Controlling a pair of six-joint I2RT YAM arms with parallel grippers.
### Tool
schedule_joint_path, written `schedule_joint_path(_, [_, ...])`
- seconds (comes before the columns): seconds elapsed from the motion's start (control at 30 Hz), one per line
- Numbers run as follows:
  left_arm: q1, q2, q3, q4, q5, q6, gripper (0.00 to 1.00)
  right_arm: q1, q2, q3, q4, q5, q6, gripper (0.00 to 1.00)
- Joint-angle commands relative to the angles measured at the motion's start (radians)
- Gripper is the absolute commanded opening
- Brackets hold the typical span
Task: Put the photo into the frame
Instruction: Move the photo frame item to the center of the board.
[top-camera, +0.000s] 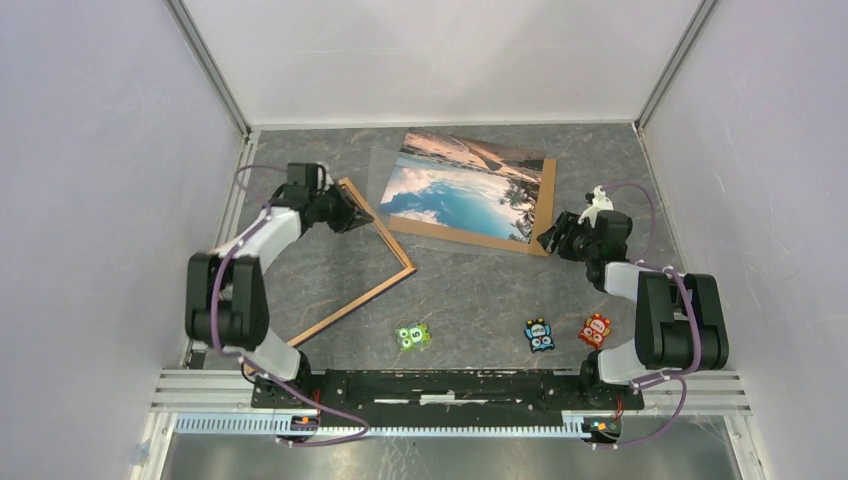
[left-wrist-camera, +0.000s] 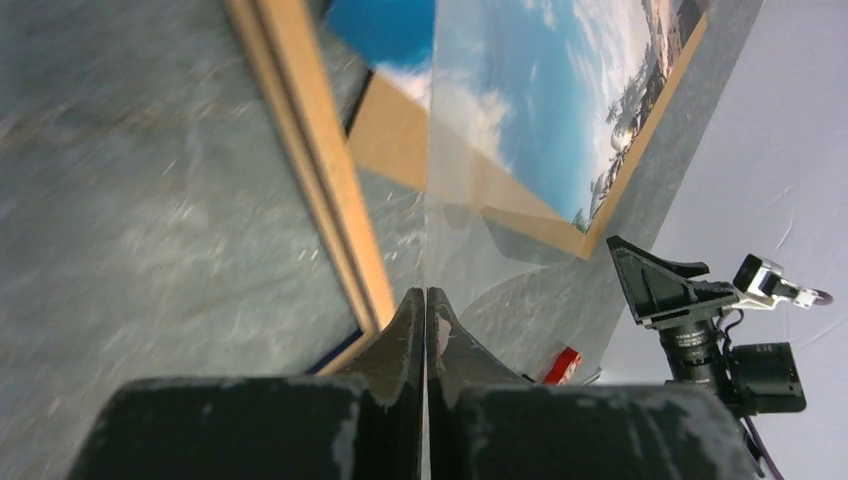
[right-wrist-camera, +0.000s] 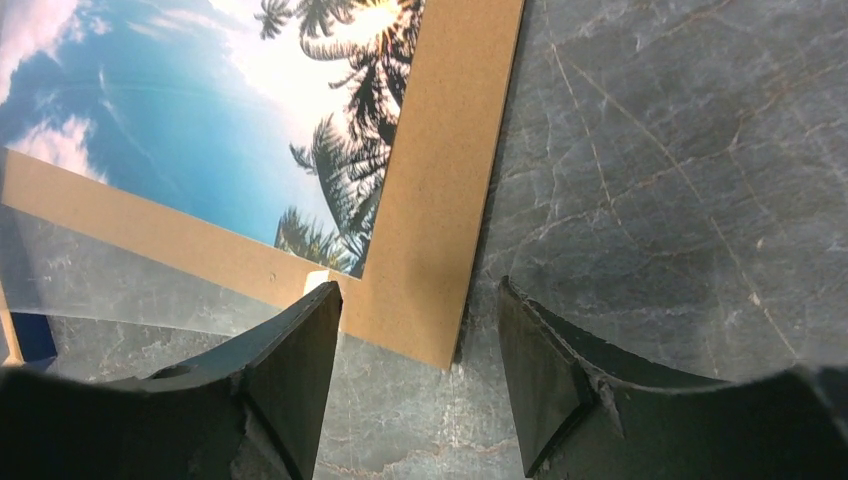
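The photo lies face up on a brown backing board at the far middle of the table. A clear sheet sticks out past their left side. The frame lies wood side up, to the left of them. My left gripper sits over the frame's right rail, shut. The clear sheet's edge runs straight out from between its fingertips, with the rail just left. My right gripper is open and empty. It straddles the board's near right corner next to the photo.
Three small toy figures lie near the front: green, blue and red. White walls enclose the table on three sides. The arm bases and a metal rail run along the near edge.
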Motion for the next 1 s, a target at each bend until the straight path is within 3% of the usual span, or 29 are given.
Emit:
schedule_joint_path(0.0, [0.066, -0.235, -0.166, 0.021, -0.065, 0.013, 0.02, 0.007, -0.045, -0.025, -0.001, 0.003, -0.029, 0.65])
schedule_joint_path(0.2, [0.141, -0.464, -0.385, -0.014, -0.218, -0.063, 0.02, 0.053, -0.114, -0.033, -0.032, 0.005, -0.060, 0.66])
schedule_joint_path(0.4, [0.150, -0.605, -0.506, -0.138, -0.473, -0.201, 0.05, 0.125, -0.095, -0.023, -0.006, -0.021, -0.037, 0.66])
schedule_joint_path(0.43, [0.150, -0.611, -0.500, -0.157, -0.509, -0.200, 0.14, 0.137, -0.089, -0.019, -0.008, -0.020, -0.034, 0.66])
schedule_joint_path(0.53, [0.151, -0.612, -0.459, -0.234, -0.607, -0.192, 0.54, 0.149, -0.056, -0.002, -0.019, -0.035, -0.011, 0.66])
schedule_joint_path(0.63, [0.150, -0.643, -0.424, -0.268, -0.662, -0.167, 0.81, 0.168, -0.042, -0.023, 0.043, -0.097, 0.062, 0.67])
schedule_joint_path(0.7, [0.151, -0.684, -0.411, -0.272, -0.682, -0.163, 0.94, 0.186, -0.031, -0.044, 0.098, -0.125, 0.122, 0.67])
schedule_joint_path(0.83, [0.145, -0.736, -0.359, -0.194, -0.580, -0.059, 1.00, 0.195, 0.019, -0.061, 0.226, -0.179, 0.233, 0.69])
schedule_joint_path(0.97, [0.065, -0.718, -0.282, -0.037, -0.268, 0.055, 1.00, 0.203, 0.091, -0.064, 0.373, -0.226, 0.352, 0.71])
